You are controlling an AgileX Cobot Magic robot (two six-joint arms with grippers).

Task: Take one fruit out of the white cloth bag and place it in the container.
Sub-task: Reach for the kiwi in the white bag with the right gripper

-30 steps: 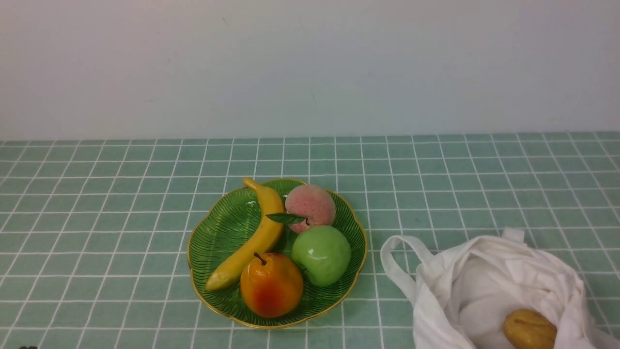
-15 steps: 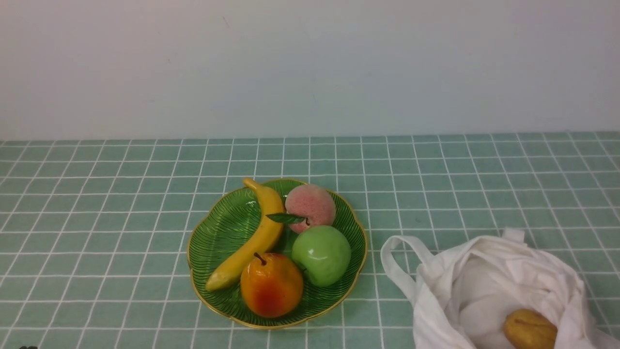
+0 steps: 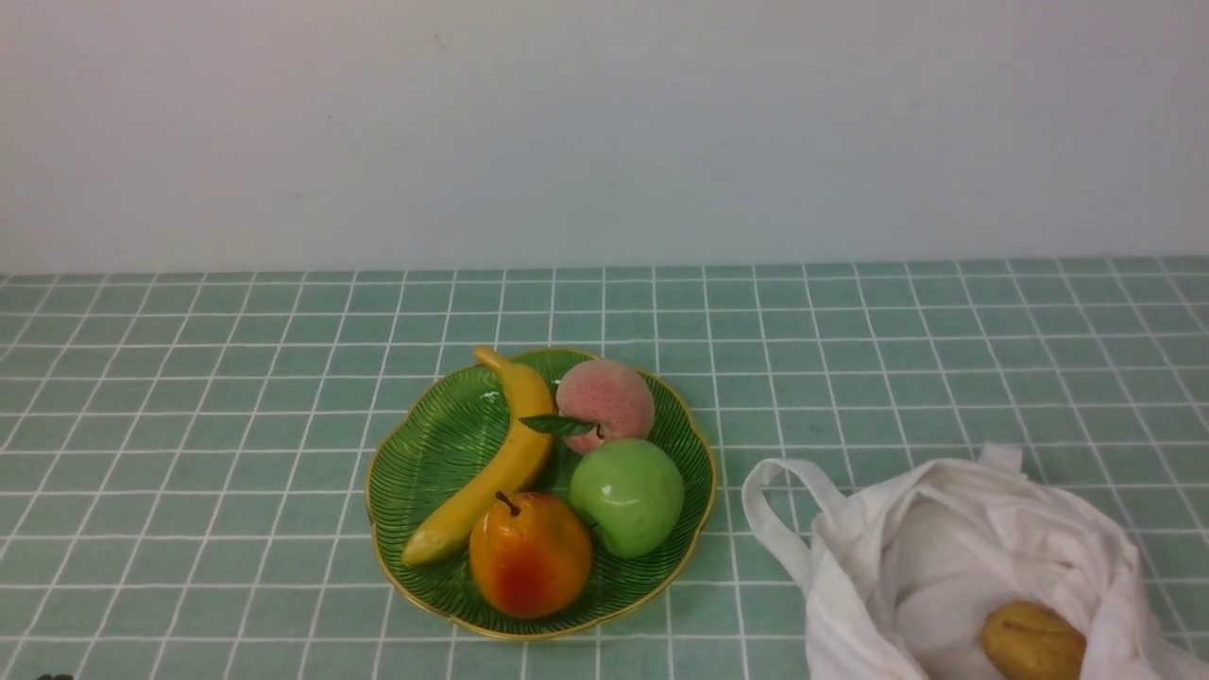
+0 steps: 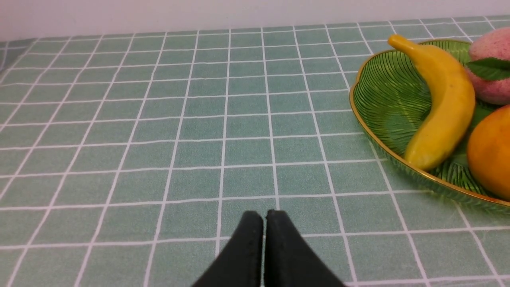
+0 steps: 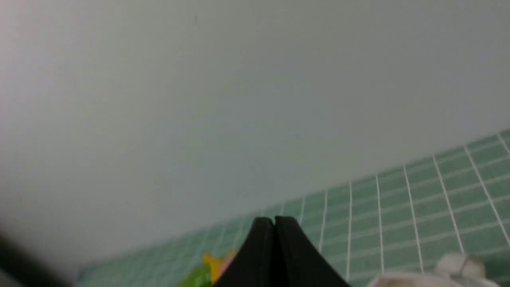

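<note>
The fruit (image 3: 1032,642) is lying in the open mouth of the white cloth bag (image 3: 1020,543), right of the container (image 3: 430,444), looking light, firm and rough-skinned, so best pinched across its short middle, while the left gripper (image 4: 263,217) and right gripper (image 5: 274,221) are both sitting closed, holding nothing.

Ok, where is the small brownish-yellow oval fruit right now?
In the front view, the small brownish-yellow oval fruit lies inside the open white cloth bag at the near right edge, to the right of the green leaf-shaped dish.
</note>
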